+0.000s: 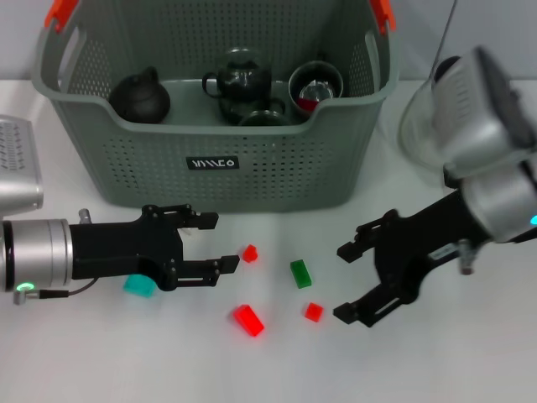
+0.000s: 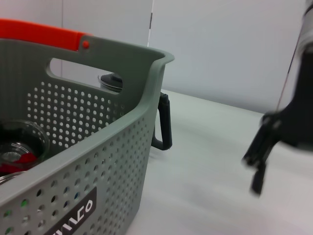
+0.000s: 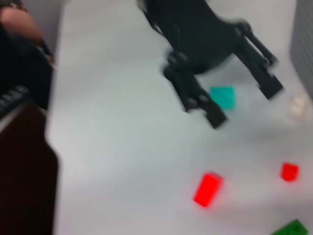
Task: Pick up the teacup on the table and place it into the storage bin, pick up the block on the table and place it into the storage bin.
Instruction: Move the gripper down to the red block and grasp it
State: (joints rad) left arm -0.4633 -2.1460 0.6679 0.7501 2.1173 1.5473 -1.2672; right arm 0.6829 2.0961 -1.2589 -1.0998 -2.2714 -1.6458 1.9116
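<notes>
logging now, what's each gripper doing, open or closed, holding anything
Left gripper: open, holding nothing, over the table in front of the storage bin.
Right gripper: open, holding nothing, near the blocks.

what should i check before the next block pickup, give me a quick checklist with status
1. Left pincer open and empty: ok, fingers spread, nothing between them.
2. Right pincer open and empty: ok.
3. Blocks still on the table: ok, small red block, green block, large red block, another small red block and teal block lie loose, apart from each other.
4. Storage bin has room: ok, dark teapots and a cup sit inside, with floor space left.
5. Arms clear of each other: ok, the blocks lie between them.
6. Teacup left on the table: cannot tell, none visible.
</notes>
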